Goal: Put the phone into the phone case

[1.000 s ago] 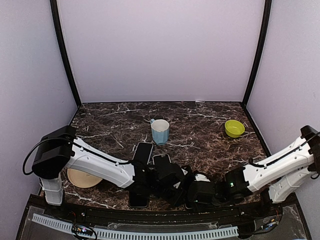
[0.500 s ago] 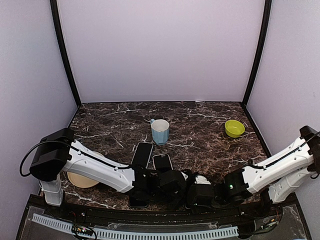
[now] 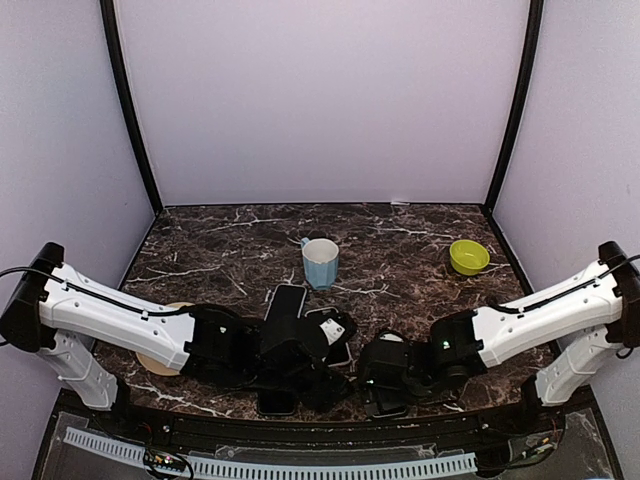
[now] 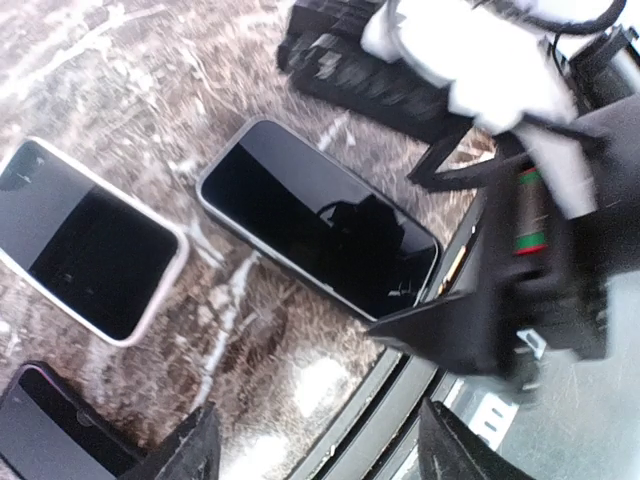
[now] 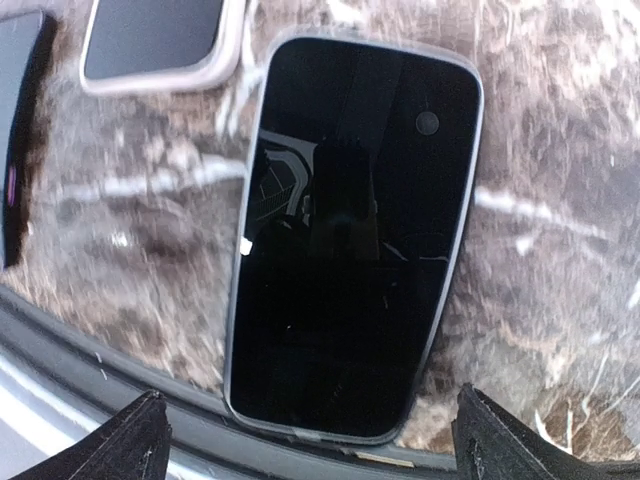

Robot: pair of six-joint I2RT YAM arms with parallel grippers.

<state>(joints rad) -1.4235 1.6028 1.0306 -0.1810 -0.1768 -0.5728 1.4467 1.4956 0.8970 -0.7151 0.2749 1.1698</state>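
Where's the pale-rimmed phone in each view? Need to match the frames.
Top external: the pale-rimmed phone lies mid-table, just right of the dark phone.
Left wrist: the phone sits at the left side, partly cut off.
Right wrist: the phone is in the top left corner, cut off by the frame.
Shared landmark: the table's black front edge.

The top camera looks down from high behind the near edge over the whole marbled surface (image 3: 400,250), while each wrist camera hangs close above that edge, facing down past its own fingers (image 5: 130,440), both sharing the same dark phone (image 5: 350,240).
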